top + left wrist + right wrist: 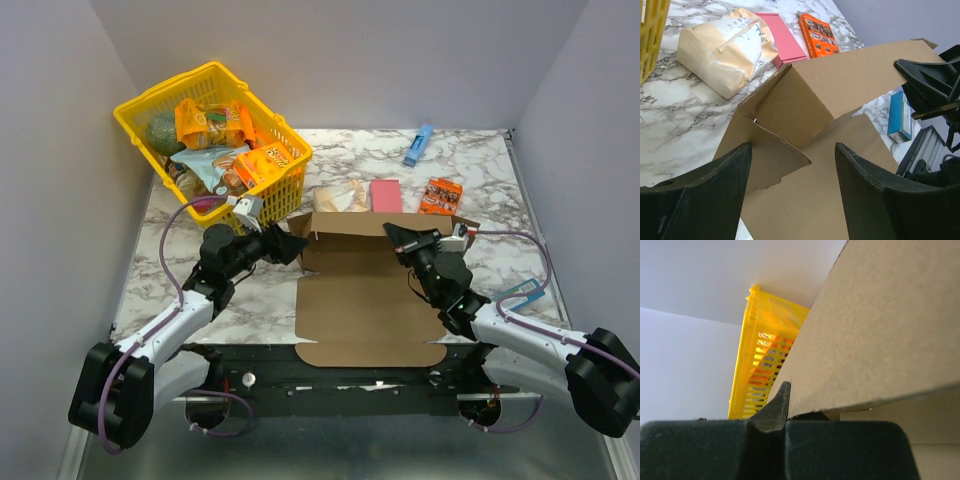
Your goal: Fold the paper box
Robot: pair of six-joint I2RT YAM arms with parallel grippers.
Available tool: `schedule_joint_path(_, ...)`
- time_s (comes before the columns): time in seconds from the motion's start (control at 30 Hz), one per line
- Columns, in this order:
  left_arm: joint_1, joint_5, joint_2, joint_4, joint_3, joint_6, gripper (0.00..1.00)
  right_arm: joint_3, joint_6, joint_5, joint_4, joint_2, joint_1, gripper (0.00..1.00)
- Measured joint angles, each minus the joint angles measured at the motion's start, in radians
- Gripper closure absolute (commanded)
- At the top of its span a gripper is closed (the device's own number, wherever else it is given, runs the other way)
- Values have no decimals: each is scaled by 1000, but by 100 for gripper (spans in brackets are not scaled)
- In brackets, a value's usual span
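Cardboard paper box, one; left tool apart, right tool clamped on its wall.

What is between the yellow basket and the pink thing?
A pale bag lies between the basket and the pink thing. The top view shows it best.
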Motion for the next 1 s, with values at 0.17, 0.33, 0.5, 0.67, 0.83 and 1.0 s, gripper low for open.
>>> schedule_joint_path(0.17,-2,-71,-23,-5,-8,15,17,0,0,0,-1,-2,0,100)
schedule_joint_path(0.33,-7,-187,-108,-29,-38,33,11,0,-2,-2,-7,-9,0,100)
schedule_joint_path(0.5,-5,-299,-209,-54,-101,28,12,0,-8,-3,-8,-9,0,99)
schedule_joint_path(0.67,3,-444,-322,-117,-142,-10,14,0,-12,-3,-9,-11,0,100)
schedule_joint_path(0.83,9,-567,-444,-179,-175,-52,19,0,-19,-10,-11,-17,0,99)
schedule_joint_path(1.0,31,-631,-476,-229,-198,-83,24,0,-20,-11,-14,-19,0,99)
